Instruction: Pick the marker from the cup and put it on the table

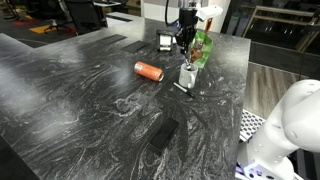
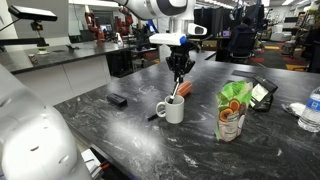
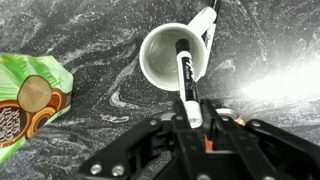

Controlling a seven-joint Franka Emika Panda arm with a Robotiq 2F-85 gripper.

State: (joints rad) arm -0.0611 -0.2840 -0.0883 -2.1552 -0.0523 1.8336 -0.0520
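The white cup [image 3: 160, 62] stands upright on the black marbled table [image 3: 90, 25], seen from straight above in the wrist view. The black marker [image 3: 186, 75] leans in it, lower end inside the cup, upper end between my fingers. My gripper [image 3: 195, 120] is shut on the marker's upper end, well above the cup's rim. In both exterior views the gripper [image 2: 180, 72] [image 1: 184, 42] hangs directly over the cup [image 2: 172, 109] [image 1: 187, 76], and the marker [image 2: 178, 93] slants up out of the cup.
An orange can [image 1: 148, 70] lies on its side on the table. A green snack bag [image 2: 232, 110] [image 3: 25, 100] stands near the cup. A clear bottle with a blue label [image 2: 312, 110] is at the edge. A flat black object [image 2: 117, 100] lies apart.
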